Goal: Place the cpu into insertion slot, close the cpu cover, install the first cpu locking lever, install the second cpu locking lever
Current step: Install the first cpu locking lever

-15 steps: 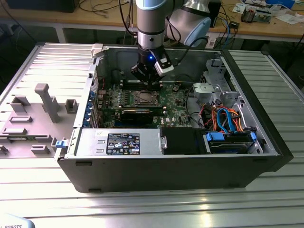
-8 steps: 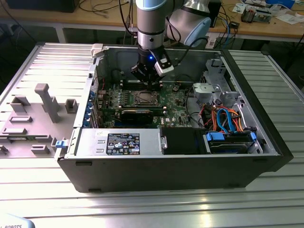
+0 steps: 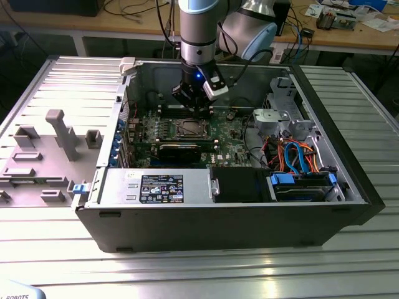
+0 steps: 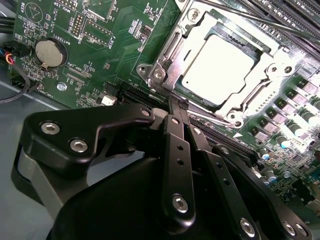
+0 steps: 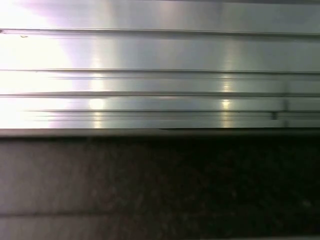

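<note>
cpu (image 4: 216, 69) seated under closed cpu cover (image 4: 170, 52) in second wrist view, gripper (image 4: 181, 104) fingers together just beside it, exterior view adds open computer case (image 3: 324, 106).

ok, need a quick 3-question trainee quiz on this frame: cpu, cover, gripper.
1. True or false: the cpu sits in the insertion slot.
2. In the second wrist view, the cpu cover is: A) down over the cpu, B) standing open, C) lying on the table.
3. Which part of the socket is the gripper tip nearest?

Key
1. True; its pale metal top shows through the frame's window.
2. A.
3. The near edge of the socket frame, at a corner with a screw; whether it touches a lever cannot be told.
</note>
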Robot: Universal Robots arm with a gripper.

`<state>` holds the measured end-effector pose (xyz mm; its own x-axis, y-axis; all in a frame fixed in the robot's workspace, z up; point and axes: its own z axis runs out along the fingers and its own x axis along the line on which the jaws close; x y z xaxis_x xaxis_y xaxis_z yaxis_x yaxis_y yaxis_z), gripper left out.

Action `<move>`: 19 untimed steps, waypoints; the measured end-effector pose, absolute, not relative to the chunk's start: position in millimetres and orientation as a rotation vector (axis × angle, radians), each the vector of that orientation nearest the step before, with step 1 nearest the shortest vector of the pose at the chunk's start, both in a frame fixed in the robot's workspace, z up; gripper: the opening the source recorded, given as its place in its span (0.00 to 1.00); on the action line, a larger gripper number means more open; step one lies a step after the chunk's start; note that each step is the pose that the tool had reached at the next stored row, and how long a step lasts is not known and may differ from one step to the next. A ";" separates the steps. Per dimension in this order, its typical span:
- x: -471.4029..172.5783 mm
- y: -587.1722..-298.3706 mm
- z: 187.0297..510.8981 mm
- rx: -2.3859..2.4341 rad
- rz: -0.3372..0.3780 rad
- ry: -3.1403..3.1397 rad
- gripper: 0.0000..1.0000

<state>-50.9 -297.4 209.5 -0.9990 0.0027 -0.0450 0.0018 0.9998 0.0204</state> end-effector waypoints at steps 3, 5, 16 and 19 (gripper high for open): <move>-50.8 -296.8 210.2 0.003 0.031 3.096 0.11; -50.9 -296.8 210.2 0.003 0.032 3.096 0.11; -49.4 -295.9 210.1 0.003 0.031 3.097 0.11; -49.3 -295.8 209.0 0.003 0.029 3.096 0.11</move>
<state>-49.3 -295.8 209.0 -0.9990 0.0025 -0.0450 0.0016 0.9998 0.0191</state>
